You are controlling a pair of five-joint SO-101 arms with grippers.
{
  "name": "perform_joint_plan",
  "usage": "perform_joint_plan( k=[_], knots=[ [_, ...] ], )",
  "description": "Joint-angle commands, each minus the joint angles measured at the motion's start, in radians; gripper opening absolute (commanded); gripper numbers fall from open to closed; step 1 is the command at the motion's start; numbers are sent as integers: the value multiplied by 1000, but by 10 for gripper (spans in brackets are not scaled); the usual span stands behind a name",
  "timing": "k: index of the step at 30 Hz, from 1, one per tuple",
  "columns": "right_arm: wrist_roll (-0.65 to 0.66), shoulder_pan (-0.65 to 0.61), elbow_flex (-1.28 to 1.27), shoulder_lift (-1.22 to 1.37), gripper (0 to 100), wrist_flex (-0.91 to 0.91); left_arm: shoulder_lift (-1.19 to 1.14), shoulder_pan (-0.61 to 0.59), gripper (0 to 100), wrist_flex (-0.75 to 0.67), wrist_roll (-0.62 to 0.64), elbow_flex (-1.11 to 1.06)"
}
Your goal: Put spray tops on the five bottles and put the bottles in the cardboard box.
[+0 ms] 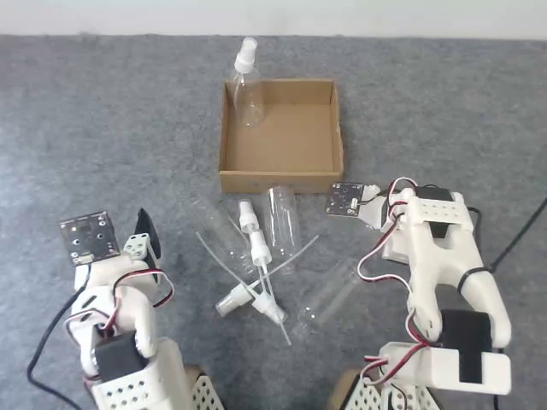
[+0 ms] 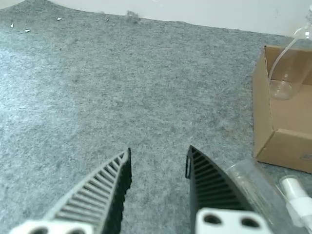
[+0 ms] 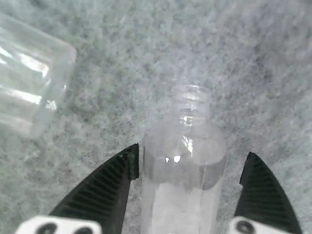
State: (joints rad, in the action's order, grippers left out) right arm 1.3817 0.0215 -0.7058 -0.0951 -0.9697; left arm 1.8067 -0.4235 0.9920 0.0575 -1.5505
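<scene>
- High view: one capped bottle [image 1: 248, 90] is leant in a far corner of the cardboard box [image 1: 282, 181]. Clear round bottles [image 1: 282, 218] and spray tops [image 1: 256, 282] are scattered on grey felt [image 1: 102, 128] in front of it.
- Left wrist view: left gripper [image 2: 159, 150] is held partly open and empty.
- Right wrist view: right gripper [image 3: 192, 151] is spread wide astride an uncapped bottle [image 3: 185, 165], which is not yet gripped. The smooth body should be clamped squarely, with the threaded neck [image 3: 194, 102] left free.

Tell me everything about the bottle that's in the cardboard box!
The bottle is clear, see-through plastic with a rounded shoulder and a white spray top already fitted. It looks empty. It sits in the far left corner of the cardboard box, base on the box floor, leaning back so its top pokes out over the far wall. It touches only the box.
</scene>
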Motion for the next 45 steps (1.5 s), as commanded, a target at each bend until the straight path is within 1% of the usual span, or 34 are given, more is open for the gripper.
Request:
perform_joint_plan(
  k=[1, 8, 14, 15, 20, 22, 26, 31, 34, 36, 41, 45],
  knots=[
    [11, -12, 12, 4, 285, 10, 8, -2, 174, 0, 0, 13],
    [0, -10, 11, 4, 284, 2, 8, -2, 174, 0, 0, 13],
    [-120, -13, 11, 4, 281, 2, 8, -3, 174, 0, 0, 13],
    [-137, -15, 11, 2, 264, 2, 8, -3, 174, 0, 0, 13],
    [-178, -15, 12, 2, 118, 2, 8, -3, 174, 0, 0, 13],
    [-192, -15, 12, 2, 91, 2, 8, -3, 174, 0, 0, 13],
    [-250, -15, 12, 2, 69, 2, 8, -3, 174, 0, 0, 13],
    [-396, -22, 12, 1, 69, 2, 8, -3, 174, 0, 0, 13],
    [-462, -31, 14, 2, 74, -16, 8, -3, 174, 0, 0, 13],
    [-466, -36, 17, 1, 83, -38, 8, -3, 174, 0, 0, 13],
    [-466, -42, 17, 2, 185, -41, 8, -3, 174, 0, 0, 13],
    [-466, -47, 17, 2, 215, -33, 8, -3, 174, 0, 0, 13]
  ],
)
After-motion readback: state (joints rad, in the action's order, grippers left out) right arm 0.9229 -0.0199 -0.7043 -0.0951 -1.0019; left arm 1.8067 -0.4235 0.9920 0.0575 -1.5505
